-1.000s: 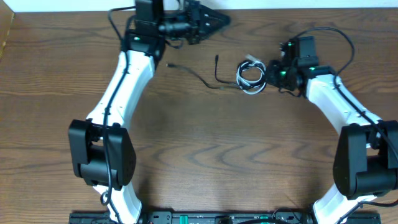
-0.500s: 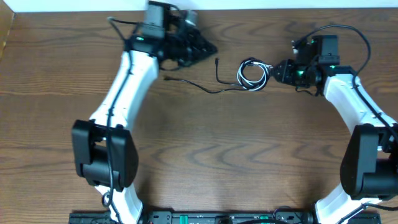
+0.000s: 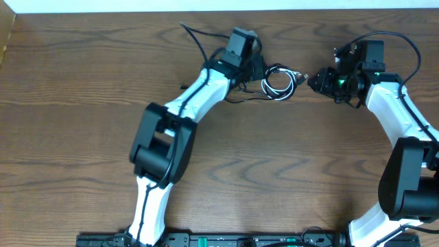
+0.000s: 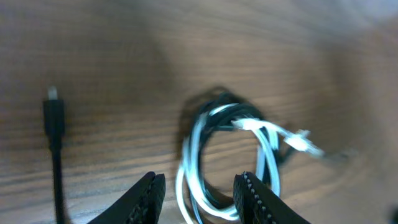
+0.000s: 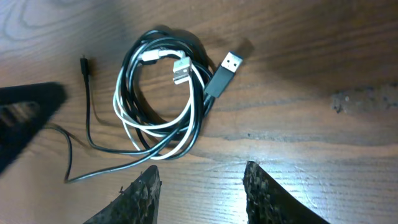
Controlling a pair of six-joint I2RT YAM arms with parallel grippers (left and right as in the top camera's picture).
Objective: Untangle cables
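The desk is dark brown wood with a strong wavy grain running across it, and it fills nearly the whole overhead view. A white strip runs along its far edge. At the far left corner a lighter tan board shows, cut off by the frame. Along the near edge lies a black rail with small green marks. In the right wrist view the desk top carries a pale, rough, greyish scuff.

You had the cables lying on the table at upper centre, left gripper just left of them, right gripper near, on their right.
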